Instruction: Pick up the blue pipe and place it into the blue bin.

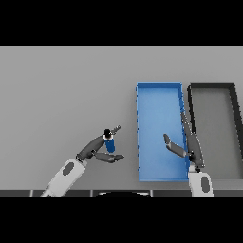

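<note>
The blue pipe (110,145), a short blue cylinder with a dark end, sits left of the blue bin (159,94). My left hand (98,148) reaches in from the lower left and is open around the pipe, with the fingers (113,130) above it and the thumb (114,157) below it. The blue bin is a long open tray at centre right with nothing inside it. My right hand (190,142) hovers over the bin's right wall near its front. Its fingers are straight, its thumb (172,146) is spread over the bin floor, and it holds nothing.
A black bin (211,86) with a grey floor stands directly right of the blue bin, almost touching it. Bare grey table stretches left and behind the pipe.
</note>
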